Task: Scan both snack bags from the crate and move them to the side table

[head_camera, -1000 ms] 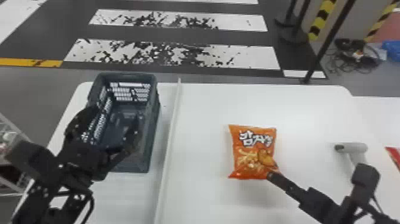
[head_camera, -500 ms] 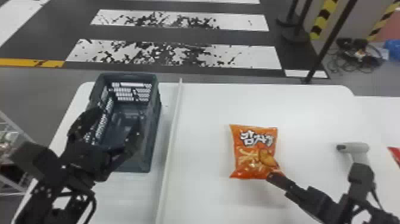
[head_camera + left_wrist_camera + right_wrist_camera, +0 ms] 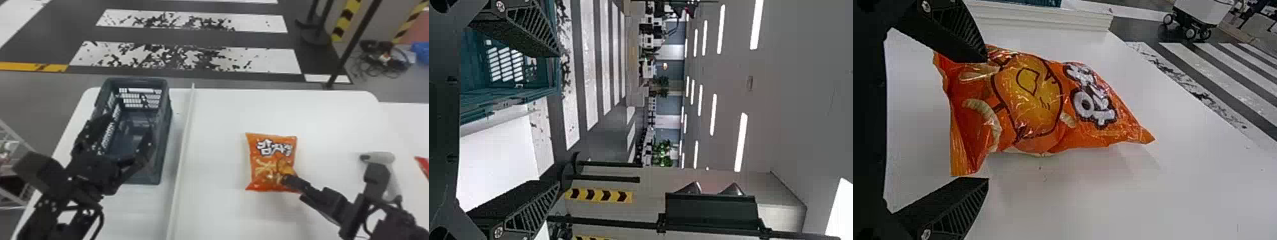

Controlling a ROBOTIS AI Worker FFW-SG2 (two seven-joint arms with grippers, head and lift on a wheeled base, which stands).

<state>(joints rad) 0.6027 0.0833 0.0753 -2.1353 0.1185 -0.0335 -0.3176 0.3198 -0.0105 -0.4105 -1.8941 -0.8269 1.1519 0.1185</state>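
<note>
One orange snack bag (image 3: 271,162) on the white table, between two wide-open grippers.
At left, the left gripper (image 3: 129,131) spreads its two ribbed black fingers over one dark, rectangular plastic crate (image 3: 166,127) with latticed walls; one smooth pale strip (image 3: 183,140) runs beside it. The bag is glossy, crinkled and pillow-shaped; the right gripper (image 3: 291,185), two fingers wide apart, is at its corner, contact unclear. Farther right are one grey pistol-shaped scanner (image 3: 383,157) and one red corner (image 3: 424,165).

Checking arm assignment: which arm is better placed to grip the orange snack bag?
Right, I'd say: the right gripper is open right at the orange snack bag, while the left gripper is over the crate.
</note>
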